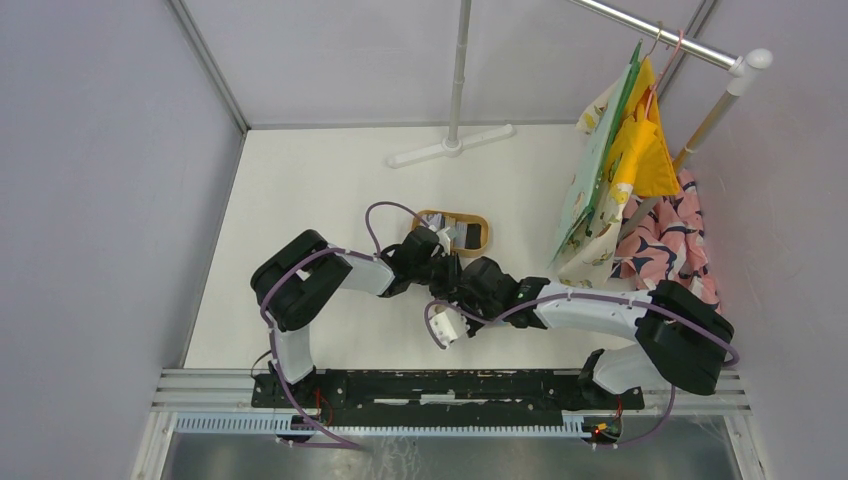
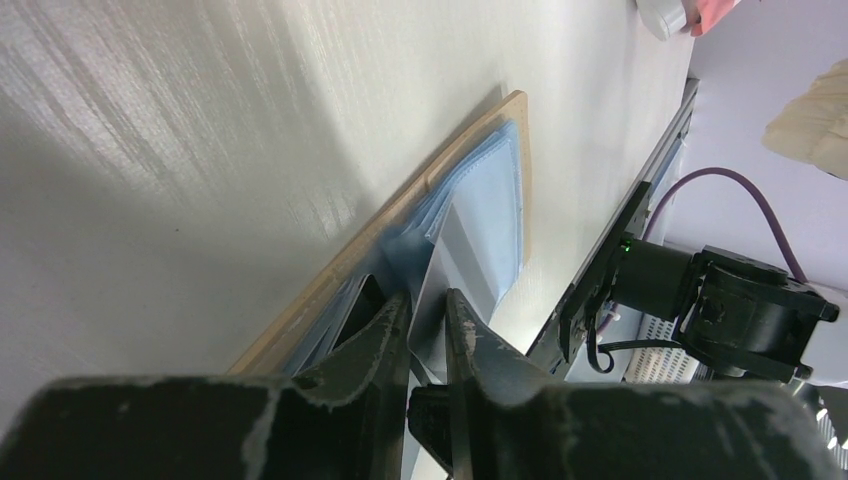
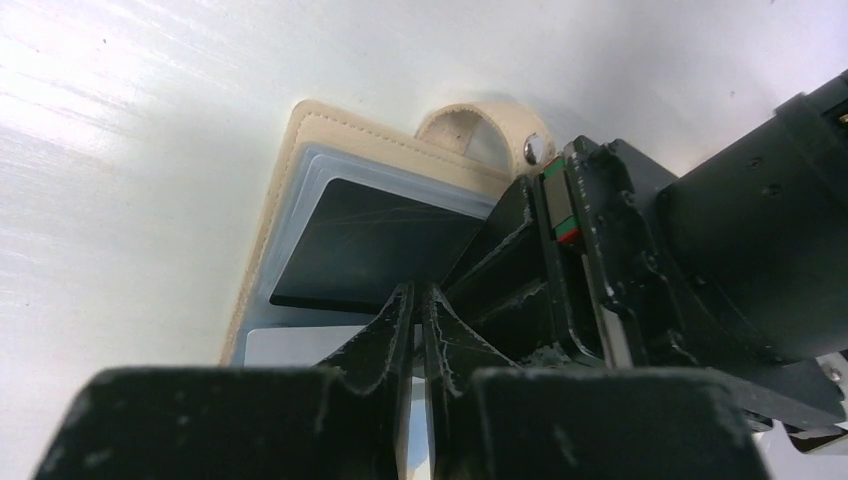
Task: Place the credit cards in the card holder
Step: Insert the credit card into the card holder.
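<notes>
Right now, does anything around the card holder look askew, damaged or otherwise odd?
Nothing looks damaged or spilled. The card holder lies open on the table, a dark card against its blue lining. The grey card, between the fingers of the left pincer, is only partly tucked in.

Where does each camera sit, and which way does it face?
Top external: high behind the bases, looking down at the table; both arms show, left tool and right tool meeting by the card holder.
Left wrist: on the left arm, looking low past the left tool at the card holder and a grey card.
Right wrist: on the right arm, looking past the right tool at the card holder, a black card and the left tool.
Shared: both wrist views show the card holder.
</notes>
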`<control>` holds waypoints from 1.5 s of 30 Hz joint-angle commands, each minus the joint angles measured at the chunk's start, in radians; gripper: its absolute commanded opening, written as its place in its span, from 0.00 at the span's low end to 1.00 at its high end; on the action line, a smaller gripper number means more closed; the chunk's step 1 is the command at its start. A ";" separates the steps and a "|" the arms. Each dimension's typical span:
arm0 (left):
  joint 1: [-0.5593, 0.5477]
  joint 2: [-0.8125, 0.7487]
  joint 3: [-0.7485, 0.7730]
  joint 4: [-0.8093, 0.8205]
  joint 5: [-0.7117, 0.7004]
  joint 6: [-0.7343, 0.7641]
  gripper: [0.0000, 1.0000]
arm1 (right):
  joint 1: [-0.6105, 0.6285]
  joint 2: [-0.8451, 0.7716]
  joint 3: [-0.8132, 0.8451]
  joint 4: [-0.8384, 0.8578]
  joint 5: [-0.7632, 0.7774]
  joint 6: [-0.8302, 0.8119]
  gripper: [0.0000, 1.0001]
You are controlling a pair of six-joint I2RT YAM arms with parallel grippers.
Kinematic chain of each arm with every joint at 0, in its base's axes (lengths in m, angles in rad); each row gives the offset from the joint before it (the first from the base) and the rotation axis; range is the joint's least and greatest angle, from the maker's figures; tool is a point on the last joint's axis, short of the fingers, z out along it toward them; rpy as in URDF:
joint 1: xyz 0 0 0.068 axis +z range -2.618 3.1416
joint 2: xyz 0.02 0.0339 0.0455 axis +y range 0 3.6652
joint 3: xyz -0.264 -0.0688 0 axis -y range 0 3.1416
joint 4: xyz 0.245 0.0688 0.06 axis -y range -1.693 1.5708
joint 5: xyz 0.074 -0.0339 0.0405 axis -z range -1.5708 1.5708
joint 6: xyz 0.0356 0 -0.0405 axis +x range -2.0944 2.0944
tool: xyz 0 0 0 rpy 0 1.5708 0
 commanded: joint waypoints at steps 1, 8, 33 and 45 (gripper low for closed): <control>-0.005 0.027 -0.007 -0.077 -0.051 0.084 0.28 | 0.003 -0.004 -0.020 0.008 0.060 -0.014 0.12; -0.004 0.020 -0.017 -0.077 -0.052 0.087 0.33 | -0.014 -0.023 -0.037 -0.019 0.079 -0.036 0.12; 0.000 -0.130 -0.056 -0.086 -0.105 0.091 0.45 | -0.208 -0.220 -0.070 -0.161 -0.273 -0.085 0.19; -0.001 -0.363 -0.146 -0.067 -0.199 0.150 0.47 | -0.450 -0.415 -0.119 -0.172 -0.623 -0.022 0.50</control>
